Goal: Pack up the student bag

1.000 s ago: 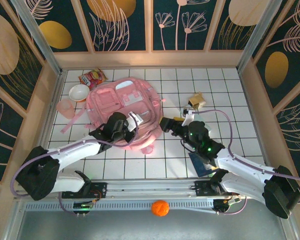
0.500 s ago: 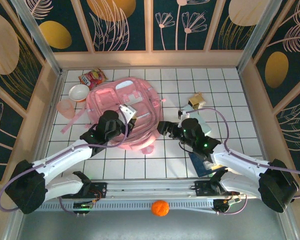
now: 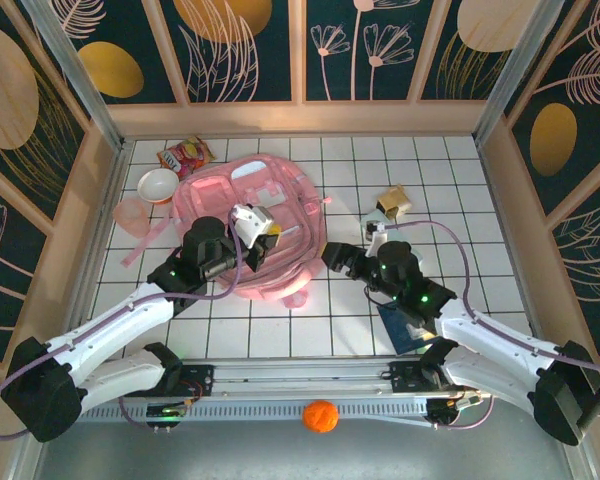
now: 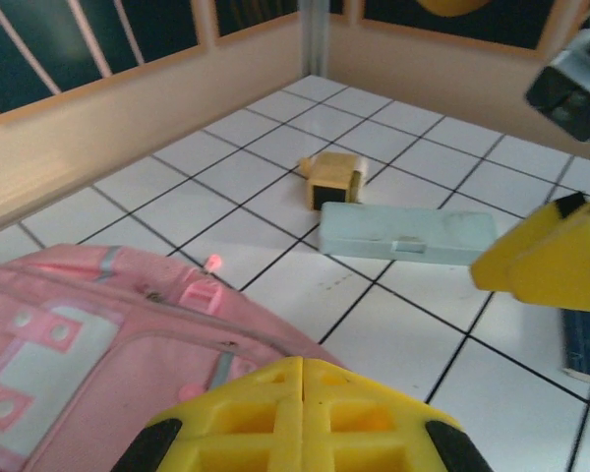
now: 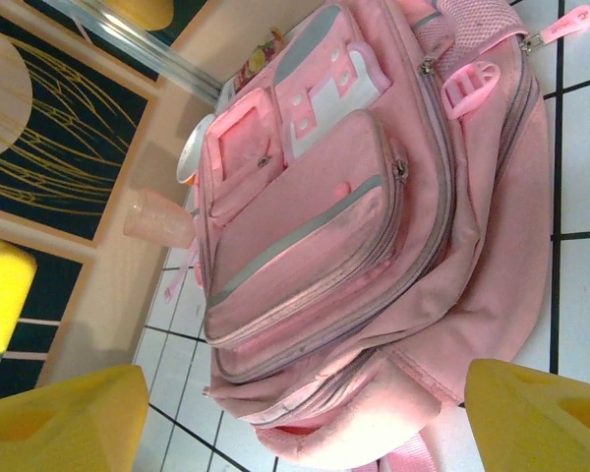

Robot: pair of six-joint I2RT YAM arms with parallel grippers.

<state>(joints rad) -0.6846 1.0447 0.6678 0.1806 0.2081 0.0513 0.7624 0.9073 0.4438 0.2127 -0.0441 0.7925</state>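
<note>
student bag [image 3: 215, 190] lies flat, front pockets up, left of centre on the white-tiled tabletop [image 3: 480, 200]. left gripper [image 3: 255, 222] is above its middle, jaws pressed together with nothing between them. right gripper [image 3: 332, 257] is just off the bag's right edge, jaws spread wide and empty, facing the pockets. Beyond the bag's far-left corner: red/yellow snack packet [image 3: 183, 155], print too small to read; white bowl [image 3: 159, 184]; pink cup [image 3: 132, 215]. To the right: cardboard box [image 3: 393, 203], pale pencil case [image 4: 408, 236], blue book [image 3: 398, 325].
</note>
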